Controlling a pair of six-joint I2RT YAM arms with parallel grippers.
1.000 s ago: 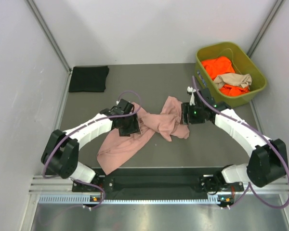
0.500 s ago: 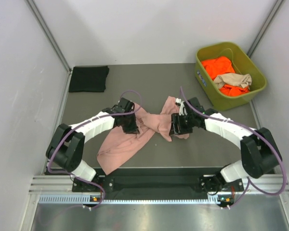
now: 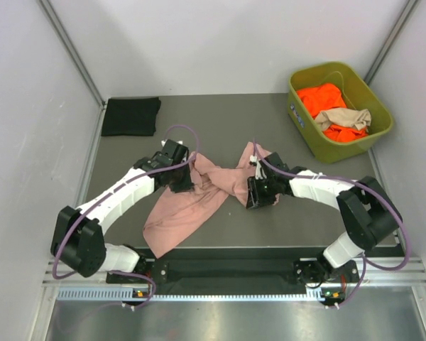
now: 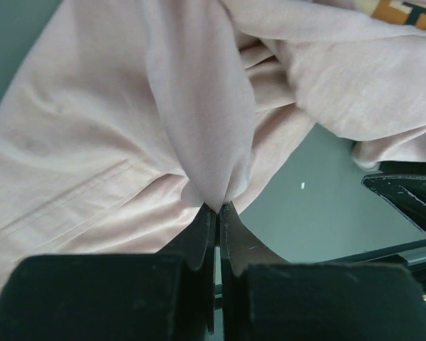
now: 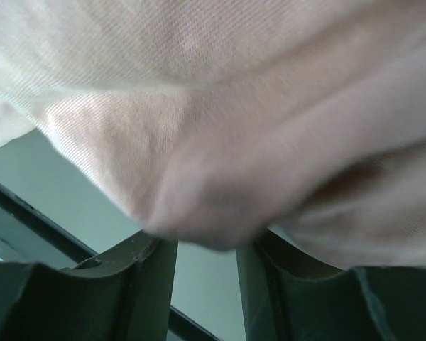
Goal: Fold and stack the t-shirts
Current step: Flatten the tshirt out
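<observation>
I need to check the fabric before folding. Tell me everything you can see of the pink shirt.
The pink shirt is soft, printed, dusty-pink cloth, unfolded and crumpled, with a stitched seam showing. It lies twisted across the middle of the table, one wide end spread toward the near edge. The left tool is shut on a raised fold of it; another fold sits at the tips of the right tool, whose jaws stand apart.

plain white walls (image 3: 220, 42) enclose a matte grey tabletop (image 3: 220, 114), evenly lit.
</observation>
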